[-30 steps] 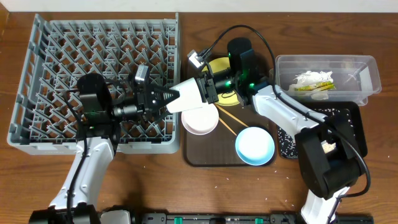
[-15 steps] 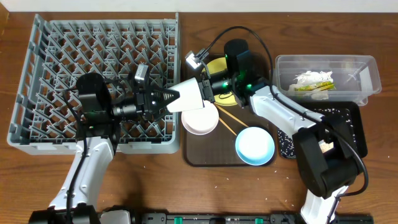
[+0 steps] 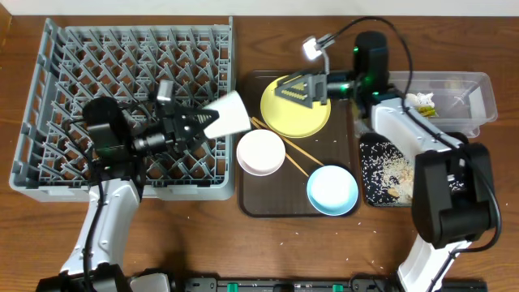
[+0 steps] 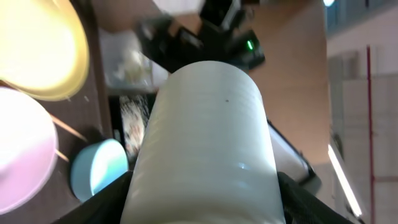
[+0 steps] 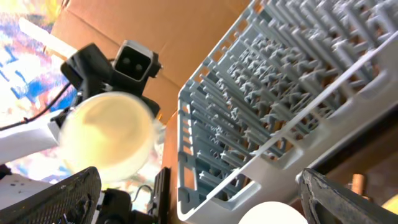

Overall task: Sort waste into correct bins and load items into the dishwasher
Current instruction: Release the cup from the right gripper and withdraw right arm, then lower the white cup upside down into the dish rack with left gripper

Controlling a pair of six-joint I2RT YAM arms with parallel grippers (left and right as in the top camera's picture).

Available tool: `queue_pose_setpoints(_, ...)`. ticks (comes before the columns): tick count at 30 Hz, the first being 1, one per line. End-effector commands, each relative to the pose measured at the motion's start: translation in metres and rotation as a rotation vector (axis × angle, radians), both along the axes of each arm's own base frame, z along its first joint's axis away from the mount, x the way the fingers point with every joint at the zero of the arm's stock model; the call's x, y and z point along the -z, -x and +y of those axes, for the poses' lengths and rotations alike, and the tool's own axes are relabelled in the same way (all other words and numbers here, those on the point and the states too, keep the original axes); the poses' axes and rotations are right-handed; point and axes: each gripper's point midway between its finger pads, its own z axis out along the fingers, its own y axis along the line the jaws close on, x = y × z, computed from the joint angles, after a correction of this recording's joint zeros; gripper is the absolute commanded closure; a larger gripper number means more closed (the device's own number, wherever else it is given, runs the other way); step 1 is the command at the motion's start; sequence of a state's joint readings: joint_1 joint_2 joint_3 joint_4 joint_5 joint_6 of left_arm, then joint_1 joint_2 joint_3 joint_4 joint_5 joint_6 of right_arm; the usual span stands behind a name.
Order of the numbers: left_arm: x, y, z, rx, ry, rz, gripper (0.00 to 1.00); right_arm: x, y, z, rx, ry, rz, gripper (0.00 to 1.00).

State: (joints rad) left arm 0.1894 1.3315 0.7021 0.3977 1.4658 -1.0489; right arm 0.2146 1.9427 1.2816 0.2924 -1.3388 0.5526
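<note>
The left gripper point(image 3: 201, 123) clamps the white cup point(image 3: 230, 113) over the dish rack point(image 3: 49, 105), at its right edge. The right gripper point(image 3: 293, 88), right of the rack, has its jaws apart.

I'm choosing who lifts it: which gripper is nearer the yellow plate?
Right. The right gripper, open, hangs over the yellow plate's upper part. The left gripper, shut on the white cup, is away to the plate's left, over the grey rack's edge.

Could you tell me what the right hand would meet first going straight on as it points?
Probably the near wall of the large grey plastic dish rack; the right hand points there, the small white cup lying just aside. Depth unclear.
</note>
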Motion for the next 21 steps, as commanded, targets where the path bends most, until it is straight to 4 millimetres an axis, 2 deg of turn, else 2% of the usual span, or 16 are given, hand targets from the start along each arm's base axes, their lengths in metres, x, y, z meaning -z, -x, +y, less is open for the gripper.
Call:
queue_pose_setpoints(1, -0.002, -0.021, 0.013, -0.127, -0.051, -0.045, 0.7, -0.035, 0.006, -0.012, 0.004, -0.023, -0.062, 0.01)
queue_pose_setpoints(6, 0.001, -0.038, 0.029, -0.248, -0.085, -0.044, 0.7, -0.044, 0.004, -0.027, 0.037, -0.018, -0.056, 0.01)
queue_pose_setpoints(14, 0.013, -0.059, 0.054, -0.405, -0.183, 0.005, 0.7, -0.037, 0.003, -0.03, 0.094, 0.043, -0.109, 0.01)
queue_pose_setpoints(18, 0.026, -0.058, 0.062, -0.43, -0.315, 0.071, 0.7, -0.028, 0.0, -0.04, 0.222, 0.189, -0.145, 0.01)
queue_pose_setpoints(21, 0.029, -0.054, 0.069, -0.448, -0.466, 0.116, 0.7, -0.018, -0.002, -0.057, 0.354, 0.385, -0.177, 0.01)
